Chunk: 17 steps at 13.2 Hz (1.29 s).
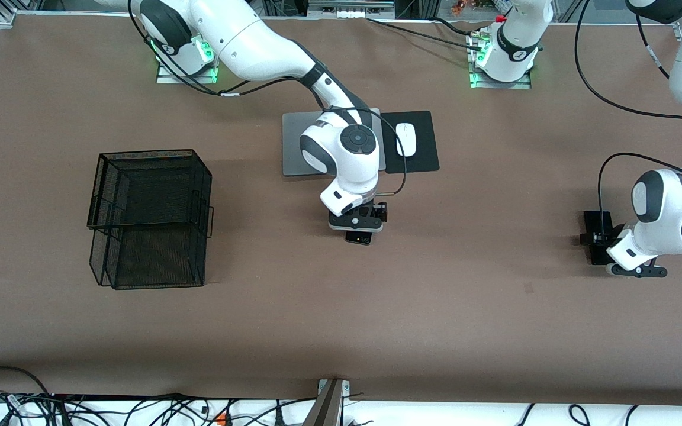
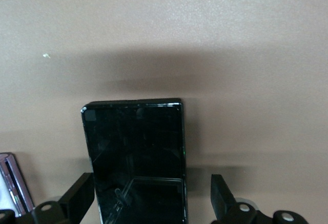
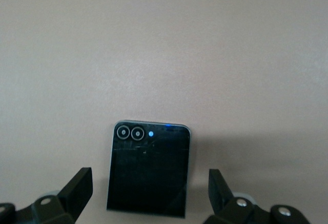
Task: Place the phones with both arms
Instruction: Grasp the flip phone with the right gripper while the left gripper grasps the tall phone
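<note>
A small squarish black flip phone (image 1: 359,238) (image 3: 148,172) lies flat mid-table, its two camera rings and a blue dot showing. My right gripper (image 1: 360,231) (image 3: 148,196) hangs just above it, open, with one finger (image 3: 77,188) on each side and clear of its edges. A long slim black slab phone (image 1: 597,228) (image 2: 136,152) lies toward the left arm's end of the table. My left gripper (image 1: 598,239) (image 2: 148,198) is low over it and open. Its fingers (image 2: 221,196) straddle the phone without touching it.
A black wire-mesh basket (image 1: 148,219) stands toward the right arm's end. A silver laptop (image 1: 293,145) and a white mouse (image 1: 406,139) on a black pad (image 1: 424,157) lie farther from the front camera than the flip phone. A pale shiny edge of another object (image 2: 11,185) shows beside the slab phone.
</note>
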Tool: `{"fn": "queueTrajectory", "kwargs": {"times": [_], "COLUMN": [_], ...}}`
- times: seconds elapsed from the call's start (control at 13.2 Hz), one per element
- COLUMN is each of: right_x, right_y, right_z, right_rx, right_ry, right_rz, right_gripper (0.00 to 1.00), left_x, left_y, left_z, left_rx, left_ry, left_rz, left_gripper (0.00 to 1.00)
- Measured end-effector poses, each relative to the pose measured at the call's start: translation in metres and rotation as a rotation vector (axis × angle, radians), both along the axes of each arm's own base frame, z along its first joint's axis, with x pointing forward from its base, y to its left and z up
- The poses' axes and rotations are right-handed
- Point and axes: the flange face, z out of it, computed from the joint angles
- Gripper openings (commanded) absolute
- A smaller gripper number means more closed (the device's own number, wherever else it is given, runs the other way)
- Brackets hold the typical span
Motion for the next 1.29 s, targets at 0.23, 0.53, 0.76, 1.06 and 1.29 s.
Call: {"fn": "queueTrajectory", "kwargs": {"times": [0.23, 0.53, 0.76, 1.06, 1.29], "right_x": [0.001, -0.006, -0.012, -0.012, -0.011], "right_y": [-0.001, 0.003, 0.007, 0.007, 0.007], "right_z": [-0.011, -0.034, -0.045, -0.042, -0.039], "right_rx": [0.016, 0.035, 0.014, 0.005, -0.006], "right_ry": [0.001, 0.0, -0.011, -0.022, -0.021], "right_rz": [-0.069, -0.1, -0.085, -0.079, -0.08], "right_gripper": [1.0, 1.0, 0.99, 0.32, 0.29], "left_x": [-0.002, -0.002, -0.002, -0.001, -0.001], "left_y": [0.005, 0.006, 0.005, 0.004, 0.004], "left_z": [-0.007, -0.009, -0.008, -0.008, -0.008], "left_rx": [-0.005, -0.007, -0.009, -0.011, -0.011], "left_ry": [-0.001, -0.003, -0.005, -0.006, -0.006], "left_rz": [0.007, 0.009, 0.009, 0.009, 0.009], "left_gripper": [1.0, 1.0, 0.57, 0.44, 0.45]}}
